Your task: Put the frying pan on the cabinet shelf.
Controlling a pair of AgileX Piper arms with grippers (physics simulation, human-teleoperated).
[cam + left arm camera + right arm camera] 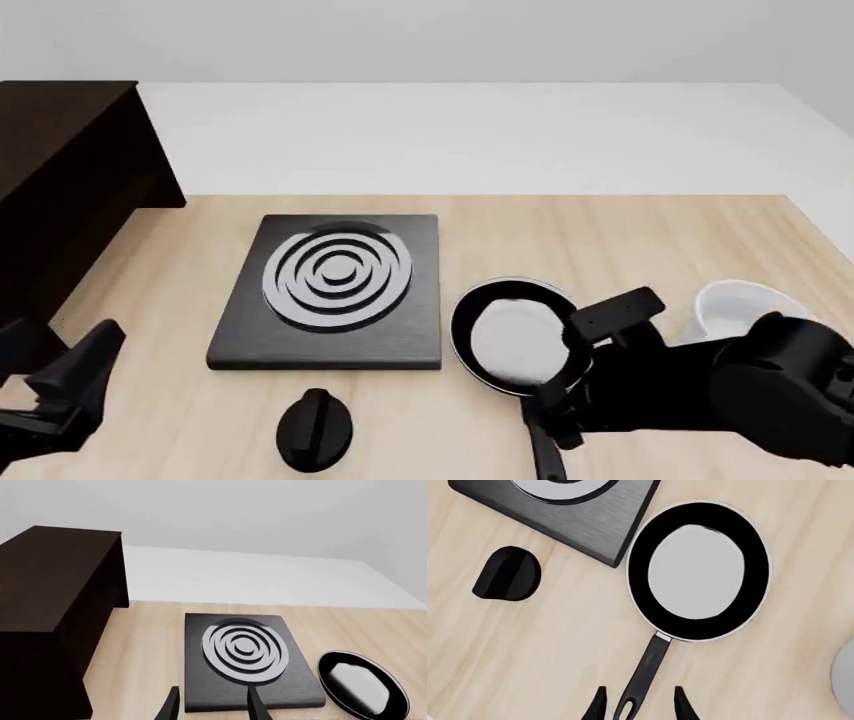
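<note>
The cabinet shelf [67, 180] is your biggest thing here, a dark boxy block at the far left of the table [641, 250], and its flat top is where the pan must end up. Take the black square plate [334, 290] with silver rings as your landmark: the cabinet stands well apart to its left, and the frying pan [514, 335] sits on the wood just beside its right edge, handle trailing back toward you. The white bowl [734, 305] lies further right of the pan, and a small black knob [316, 428] rests just in front of the plate.

Your right gripper [636, 702] hangs over the handle's end, fingers straddling it with a gap on both sides; the jaws are spread and grip nothing yet. That pose looks chosen to take the pan by its handle, the only slim part. The right arm is bent low over the table, wrist pointing steeply down.

Your left gripper [211, 705] waits in front of the plate's left corner, angled forward toward plate and cabinet, jaws apart and empty.
</note>
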